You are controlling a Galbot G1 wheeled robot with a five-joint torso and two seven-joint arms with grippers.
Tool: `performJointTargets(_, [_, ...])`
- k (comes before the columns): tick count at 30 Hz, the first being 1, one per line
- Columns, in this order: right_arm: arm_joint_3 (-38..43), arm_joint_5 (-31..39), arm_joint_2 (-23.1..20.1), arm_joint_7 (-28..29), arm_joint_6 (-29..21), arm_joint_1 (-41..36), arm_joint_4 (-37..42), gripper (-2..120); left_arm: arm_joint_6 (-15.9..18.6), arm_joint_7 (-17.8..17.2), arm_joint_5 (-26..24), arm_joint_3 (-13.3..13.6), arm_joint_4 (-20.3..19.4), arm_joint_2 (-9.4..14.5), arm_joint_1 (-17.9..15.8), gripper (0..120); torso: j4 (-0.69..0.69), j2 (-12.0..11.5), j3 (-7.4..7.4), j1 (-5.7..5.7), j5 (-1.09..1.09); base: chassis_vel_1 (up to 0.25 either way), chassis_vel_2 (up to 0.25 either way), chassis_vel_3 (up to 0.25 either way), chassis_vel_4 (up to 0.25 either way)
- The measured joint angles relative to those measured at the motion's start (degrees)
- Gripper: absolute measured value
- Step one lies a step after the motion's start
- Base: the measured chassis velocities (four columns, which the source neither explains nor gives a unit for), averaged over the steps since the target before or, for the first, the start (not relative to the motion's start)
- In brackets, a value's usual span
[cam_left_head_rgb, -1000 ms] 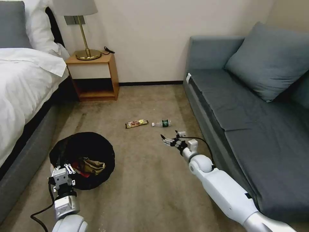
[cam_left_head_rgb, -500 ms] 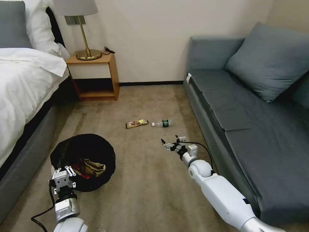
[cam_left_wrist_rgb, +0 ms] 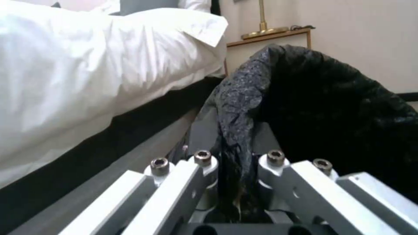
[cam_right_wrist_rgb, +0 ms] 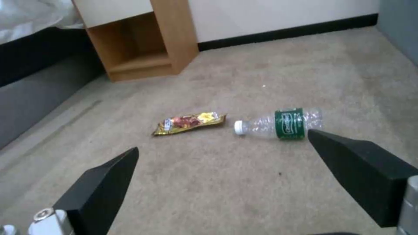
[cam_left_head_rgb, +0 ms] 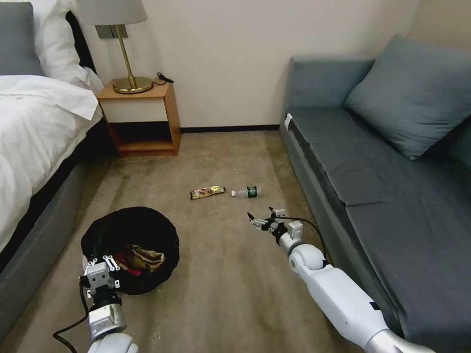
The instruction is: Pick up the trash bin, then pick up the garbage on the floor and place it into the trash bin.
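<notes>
Right gripper (cam_right_wrist_rgb: 222, 169) spread wide, holding nothing; bottle (cam_right_wrist_rgb: 281, 125) on carpet just beyond its fingertips. Left gripper (cam_left_wrist_rgb: 237, 182) clamps bin liner (cam_left_wrist_rgb: 244, 98).

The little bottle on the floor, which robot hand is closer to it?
Right. The right gripper hovers open just short of the bottle; the left gripper is far off, clamping the trash bin rim.

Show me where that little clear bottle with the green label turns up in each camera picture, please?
Head view: the bottle lies on the carpet mid-floor, just beyond the open right gripper.
Right wrist view: the bottle lies on its side ahead of the fingers.
Left wrist view: not in it.
Shared landmark: the snack wrapper lies beside the bottle's cap end.
</notes>
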Motion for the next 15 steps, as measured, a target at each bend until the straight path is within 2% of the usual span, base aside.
performJointTargets(15, [-0.01, -0.01, 0.44, -0.62, 0.06, 1.01, -1.20, 100, 0.02, 0.15, -0.08, -0.14, 0.31, 0.56, -0.60, 0, 0.01, 0.00, 0.00, 0.00, 0.01, -0.084, 0.086, 0.079, -0.087])
